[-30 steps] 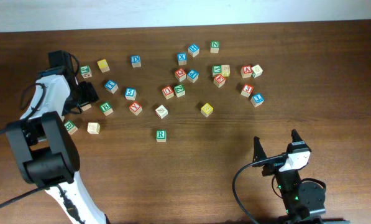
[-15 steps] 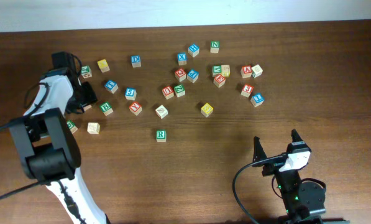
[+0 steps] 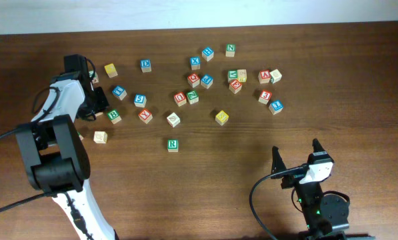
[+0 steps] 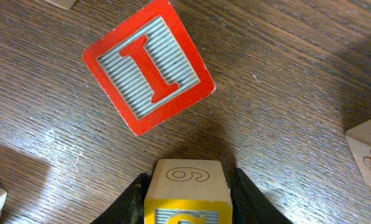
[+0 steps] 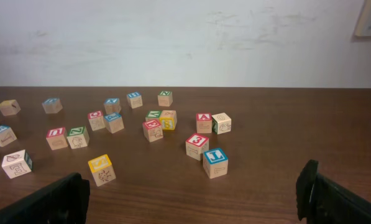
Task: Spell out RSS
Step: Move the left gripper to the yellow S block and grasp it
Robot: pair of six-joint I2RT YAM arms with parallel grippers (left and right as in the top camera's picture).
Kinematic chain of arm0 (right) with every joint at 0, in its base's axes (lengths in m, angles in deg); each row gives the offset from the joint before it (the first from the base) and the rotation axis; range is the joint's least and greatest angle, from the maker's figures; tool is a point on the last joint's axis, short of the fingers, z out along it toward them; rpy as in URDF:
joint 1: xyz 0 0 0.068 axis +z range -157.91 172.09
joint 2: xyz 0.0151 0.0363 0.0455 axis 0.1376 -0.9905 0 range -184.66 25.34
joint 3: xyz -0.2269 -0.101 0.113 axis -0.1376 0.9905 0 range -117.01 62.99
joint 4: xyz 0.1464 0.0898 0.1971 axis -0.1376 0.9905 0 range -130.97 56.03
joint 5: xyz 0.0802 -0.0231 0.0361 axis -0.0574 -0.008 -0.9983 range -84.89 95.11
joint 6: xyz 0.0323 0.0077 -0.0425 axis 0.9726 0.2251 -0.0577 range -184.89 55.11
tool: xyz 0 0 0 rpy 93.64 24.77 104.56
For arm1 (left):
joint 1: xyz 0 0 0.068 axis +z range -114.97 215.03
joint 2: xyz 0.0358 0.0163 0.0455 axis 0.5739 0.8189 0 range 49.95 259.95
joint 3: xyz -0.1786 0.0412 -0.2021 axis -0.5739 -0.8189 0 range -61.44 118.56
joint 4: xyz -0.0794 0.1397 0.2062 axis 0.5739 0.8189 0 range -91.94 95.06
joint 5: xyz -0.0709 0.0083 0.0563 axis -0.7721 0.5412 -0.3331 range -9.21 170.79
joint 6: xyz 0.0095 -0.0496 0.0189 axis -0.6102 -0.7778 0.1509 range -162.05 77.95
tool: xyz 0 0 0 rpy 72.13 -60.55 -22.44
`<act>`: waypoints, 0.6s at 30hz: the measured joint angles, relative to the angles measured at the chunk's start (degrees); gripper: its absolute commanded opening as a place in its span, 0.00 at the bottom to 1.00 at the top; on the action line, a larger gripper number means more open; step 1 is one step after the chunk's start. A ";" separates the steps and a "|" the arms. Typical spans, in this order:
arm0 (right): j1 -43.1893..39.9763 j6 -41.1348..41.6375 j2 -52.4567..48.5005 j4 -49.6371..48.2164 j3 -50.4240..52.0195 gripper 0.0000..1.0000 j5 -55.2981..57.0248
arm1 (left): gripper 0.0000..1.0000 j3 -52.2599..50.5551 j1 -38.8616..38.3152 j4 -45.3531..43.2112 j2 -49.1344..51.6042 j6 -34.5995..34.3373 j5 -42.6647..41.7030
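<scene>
In the left wrist view my left gripper (image 4: 186, 202) is shut on a yellow-faced cube (image 4: 186, 186). Its black fingers press both sides of the cube, whose plain top shows an outlined 6. In the overhead view that gripper (image 3: 94, 107) sits at the far left of the table and hides the cube. The green R cube (image 3: 173, 145) stands alone near the middle. Other yellow cubes lie at the far left (image 3: 111, 69) and mid-table (image 3: 222, 117). My right gripper (image 3: 295, 160) rests open at the near right, nothing between its fingers (image 5: 54, 202).
A red I cube (image 4: 149, 65) lies just beyond the held cube, and a plain wooden cube (image 4: 368, 152) sits to its right. Many red, blue and green lettered cubes are scattered across the far half of the table (image 3: 319, 127).
My left gripper's jaws have closed in onto the yellow-faced cube, and the left arm has shifted a little toward the far right. The right arm has not moved.
</scene>
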 measured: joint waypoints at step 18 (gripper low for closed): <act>0.00 0.00 0.00 0.00 0.00 0.98 0.00 | 0.16 -0.02 -0.17 3.96 -14.05 0.00 0.00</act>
